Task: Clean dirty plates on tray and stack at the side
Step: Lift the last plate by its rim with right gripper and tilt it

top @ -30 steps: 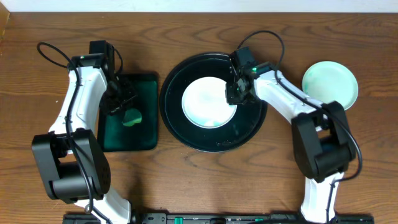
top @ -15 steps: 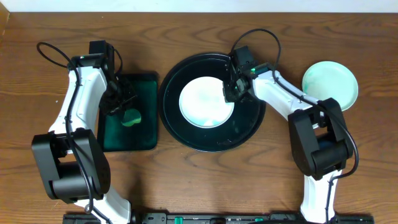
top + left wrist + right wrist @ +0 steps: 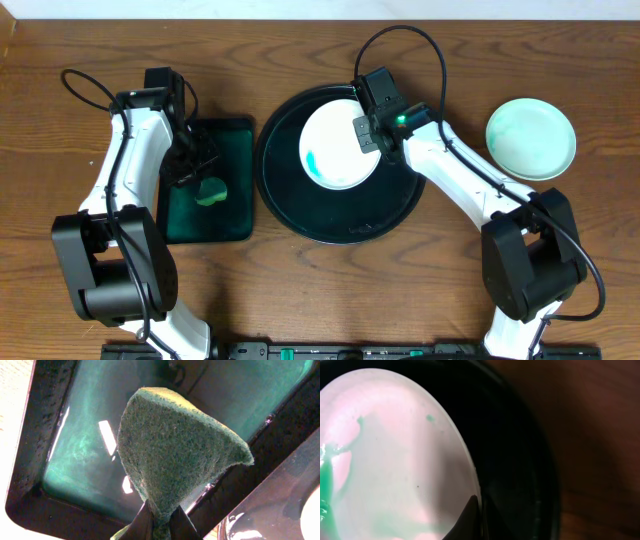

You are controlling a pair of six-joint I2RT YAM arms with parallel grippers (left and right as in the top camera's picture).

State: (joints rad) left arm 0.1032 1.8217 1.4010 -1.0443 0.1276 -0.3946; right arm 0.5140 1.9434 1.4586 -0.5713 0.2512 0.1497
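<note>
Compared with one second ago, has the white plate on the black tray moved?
Yes. The white plate, gripped at its rim by the right gripper, has shifted from the middle of the black tray toward its far rim, away from the robot.

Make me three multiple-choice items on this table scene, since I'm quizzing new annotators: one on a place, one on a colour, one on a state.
1. The mint plate lies:
A. on the table, right of the black tray
B. in a sink
C. on a shelf

2. The smear on the white plate is:
A. red
B. brown
C. green

3. The left jaws are:
A. open and empty
B. shut on the sponge
C. shut on a fork

Answers:
1. A, it sits on bare wood beside the tray.
2. C, the streak shows green in the overhead and right wrist views.
3. B, the sponge hangs pinched between them.
</note>
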